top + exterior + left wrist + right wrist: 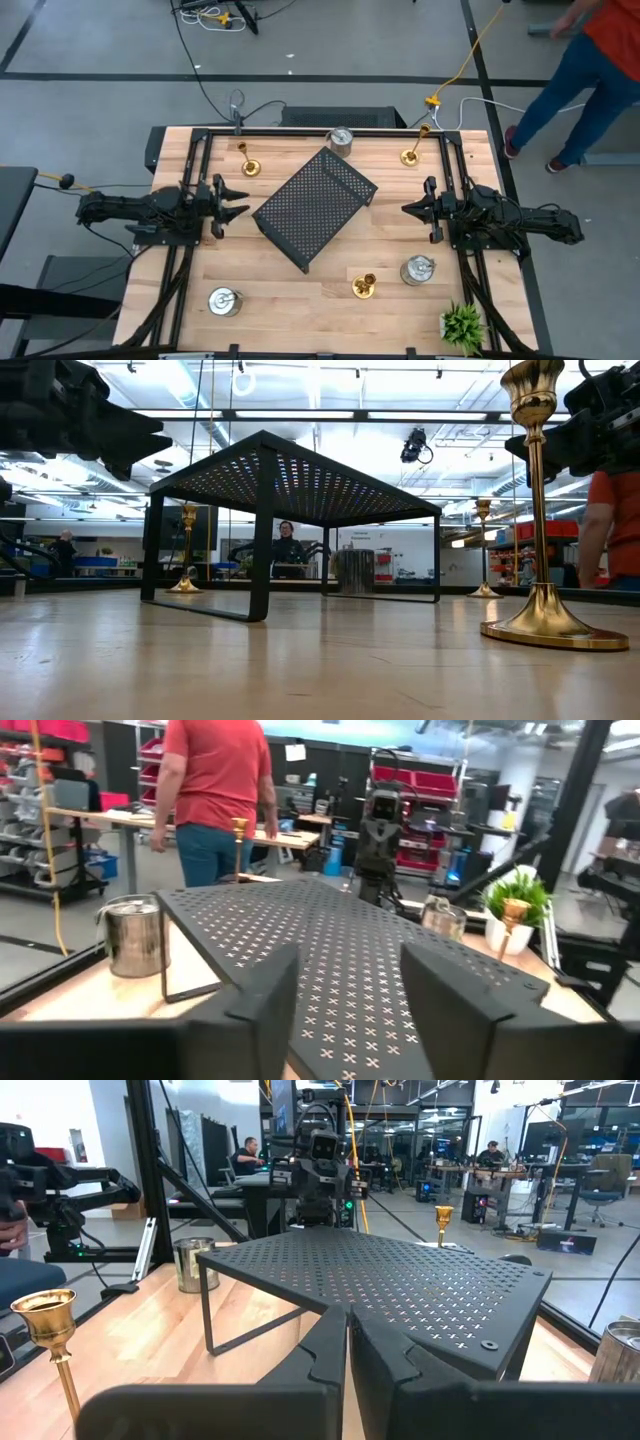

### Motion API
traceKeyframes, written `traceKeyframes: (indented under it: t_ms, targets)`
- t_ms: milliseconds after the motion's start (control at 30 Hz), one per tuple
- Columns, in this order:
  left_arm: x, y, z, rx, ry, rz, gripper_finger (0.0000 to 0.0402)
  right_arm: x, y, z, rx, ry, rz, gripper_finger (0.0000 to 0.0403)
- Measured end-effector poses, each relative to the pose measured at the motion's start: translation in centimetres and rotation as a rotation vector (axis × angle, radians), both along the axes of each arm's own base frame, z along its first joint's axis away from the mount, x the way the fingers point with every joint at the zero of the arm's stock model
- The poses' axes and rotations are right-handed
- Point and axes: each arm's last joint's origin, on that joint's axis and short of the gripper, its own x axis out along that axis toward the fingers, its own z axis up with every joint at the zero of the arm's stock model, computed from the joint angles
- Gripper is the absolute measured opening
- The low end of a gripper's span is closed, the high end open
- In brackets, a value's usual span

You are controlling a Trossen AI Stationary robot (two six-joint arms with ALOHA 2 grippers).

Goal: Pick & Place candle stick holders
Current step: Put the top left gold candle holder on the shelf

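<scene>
Nearest the front edge of the wooden surface (300, 300) stand a silver holder (224, 301), a gold holder (364, 286), a second silver holder (417, 269) and a small green plant (463, 324). Mid-surface, the left claw (238, 201) hovers with its fingers apart and holding nothing, and the right claw (408, 209) faces it with fingers together, the black perforated tray (315, 208) between them. Farthest back stand two gold holders (248, 164) (412, 153) and a third silver holder (340, 140).
</scene>
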Motion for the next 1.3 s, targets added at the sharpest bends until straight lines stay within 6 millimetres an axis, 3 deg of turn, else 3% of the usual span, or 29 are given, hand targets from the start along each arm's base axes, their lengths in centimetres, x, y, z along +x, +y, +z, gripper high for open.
traceKeyframes:
  t_ms: [167, 300, 600, 800, 1300]
  targets:
    - [0.0, 0.1, 0.0, -0.023, -0.005, 0.028, 0.0263, 0.0, 0.0, 0.0, 0.0, 0.0, 0.0, 0.0023]
    - [0.0, 0.1, 0.1, -0.048, -0.011, 0.036, 0.029, 0.0, 0.0, 0.0, 0.0, 0.0, 0.0, 0.0023]
    - [0.3, 0.1, 0.2, -0.07, 0.031, 0.048, 0.0293, 0.0, 0.0, 0.0, 0.0, 0.0, 0.0, 0.0023]
    - [0.8, 0.6, 1.4, -0.086, 0.079, 0.098, 0.0293, 0.0, 0.0, 0.0, 0.0, 0.0, 0.0, 0.0023]
    - [2.4, 2.6, 5.3, -0.135, 0.417, 0.341, 0.0293, 0.0, 0.0, 0.0, 0.0, 0.0, 0.0, 0.0023]
